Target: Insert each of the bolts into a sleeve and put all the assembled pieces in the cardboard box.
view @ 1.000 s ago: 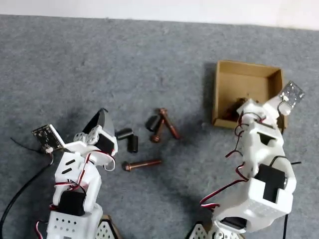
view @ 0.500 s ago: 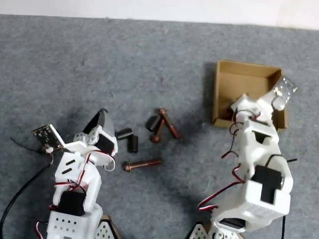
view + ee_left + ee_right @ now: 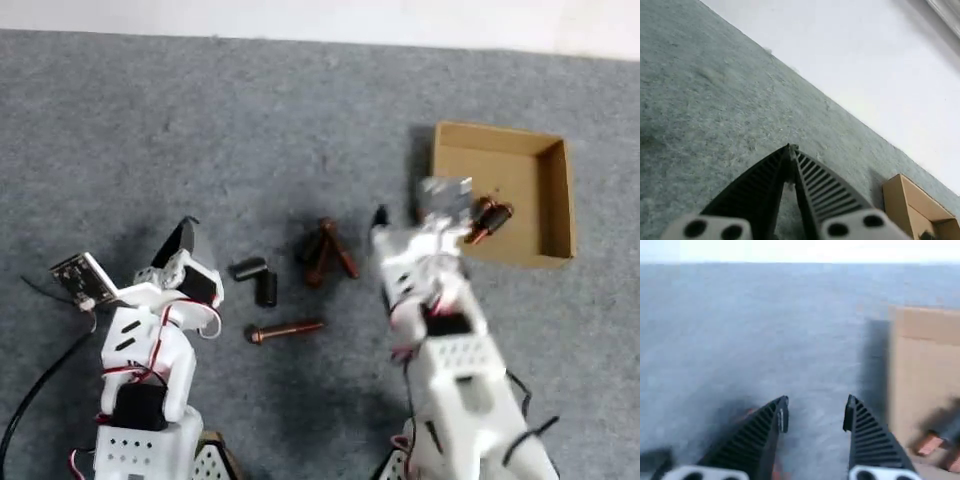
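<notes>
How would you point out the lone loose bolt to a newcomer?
On the grey carpeted table, look left of the brown cardboard box. The copper-coloured metal bolt lies flat there, below two short black cylindrical sleeves. Unlike the other bolts, crossed in a pile, it lies alone, touching nothing.

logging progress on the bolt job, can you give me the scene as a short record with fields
box: cardboard box at the mat's far right, at least one assembled piece inside
loose bolts: three, one lone bolt nearest the arms, two crossed bolts
loose sleeves: three, two sleeves close together, third sleeve beside the crossed bolts
left gripper: shut, empty
right gripper: open, empty, between crossed bolts and box
</notes>
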Tool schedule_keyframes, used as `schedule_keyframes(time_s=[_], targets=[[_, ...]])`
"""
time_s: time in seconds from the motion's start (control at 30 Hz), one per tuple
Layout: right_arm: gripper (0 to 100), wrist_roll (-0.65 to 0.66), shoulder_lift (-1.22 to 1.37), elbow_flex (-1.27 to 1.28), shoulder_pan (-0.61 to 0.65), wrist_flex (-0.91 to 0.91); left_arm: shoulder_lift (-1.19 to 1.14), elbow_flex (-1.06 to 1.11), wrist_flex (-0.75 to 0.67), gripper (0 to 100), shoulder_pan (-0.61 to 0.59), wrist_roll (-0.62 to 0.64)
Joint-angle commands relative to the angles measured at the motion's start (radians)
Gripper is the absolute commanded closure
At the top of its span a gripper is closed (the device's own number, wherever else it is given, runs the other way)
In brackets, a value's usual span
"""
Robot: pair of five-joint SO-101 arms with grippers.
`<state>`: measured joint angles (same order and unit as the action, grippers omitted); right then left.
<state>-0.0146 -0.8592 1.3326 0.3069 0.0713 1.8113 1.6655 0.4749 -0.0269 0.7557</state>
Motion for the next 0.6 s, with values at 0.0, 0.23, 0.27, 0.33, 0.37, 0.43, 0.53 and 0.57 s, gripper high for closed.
schedule_keyframes(time_s=[0.0,0.23,0.27,0.33,0.37,0.43,0.53,0.57], targets=[[83.3,0.072,-0.162,0.077,0.136,0.127,0.016,-0.012,-0.02,99,-0.018,-0.005],[83.3,0.117,-0.189,0.047,0.407,0.302,0.016,-0.016,-0.021,99,-0.05,0.0],[83.3,0.089,-0.176,0.025,0.427,0.305,0.016,-0.022,-0.023,99,-0.071,0.002],[83.3,0.048,-0.125,-0.041,0.455,0.317,0.016,-0.031,-0.026,99,-0.111,0.025],[83.3,0.031,-0.085,-0.094,0.466,0.343,0.016,-0.031,-0.026,99,-0.127,0.057],[83.3,0.014,0.024,-0.222,0.493,0.421,0.016,-0.035,-0.026,99,-0.147,0.091],[83.3,-0.034,0.236,-0.395,0.533,0.484,0.016,-0.039,-0.026,99,-0.173,0.094],[83.3,-0.057,0.303,-0.443,0.547,0.484,0.016,-0.039,-0.026,99,-0.185,0.094]])
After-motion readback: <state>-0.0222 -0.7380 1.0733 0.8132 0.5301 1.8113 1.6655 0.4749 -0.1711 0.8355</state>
